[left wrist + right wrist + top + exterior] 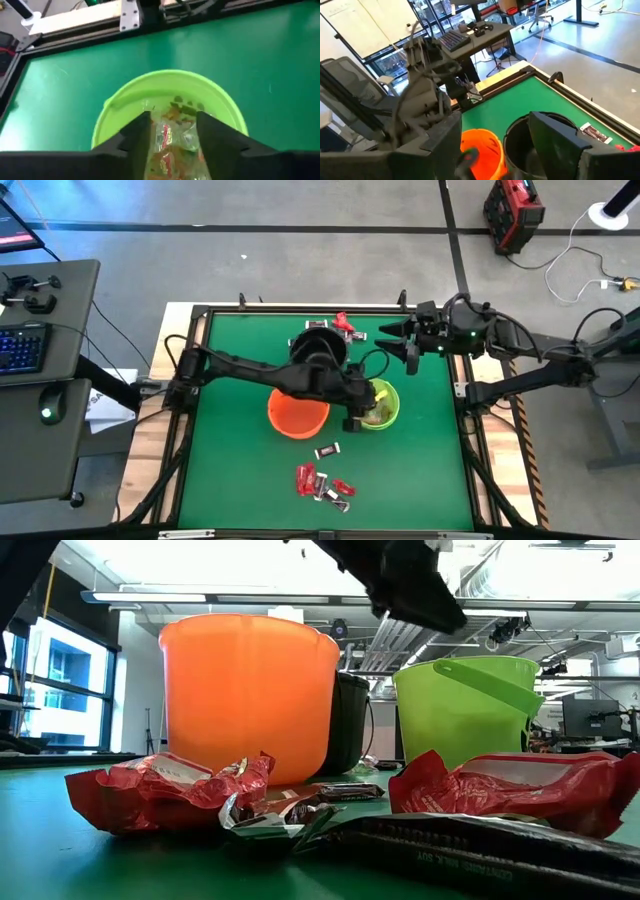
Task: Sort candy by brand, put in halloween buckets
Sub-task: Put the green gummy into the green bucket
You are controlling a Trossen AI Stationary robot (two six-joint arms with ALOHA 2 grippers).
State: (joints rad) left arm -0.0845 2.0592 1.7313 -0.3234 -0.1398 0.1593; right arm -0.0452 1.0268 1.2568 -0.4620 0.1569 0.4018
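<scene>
Candy (pixel 172 140) wrapper writing unreadable

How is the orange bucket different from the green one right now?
The orange bucket has no gripper over it; the lime green bucket has the left gripper right above its mouth, opening and empty. Pale wrappers show inside the green one; the orange one looks bare inside. Both stand upright, mouths up, about the same size, on the green table.

Three buckets (pixel 298 412) cluster mid-table, candy (pixel 323 481) lies loose before them (more (pixel 346 326) behind).
</scene>
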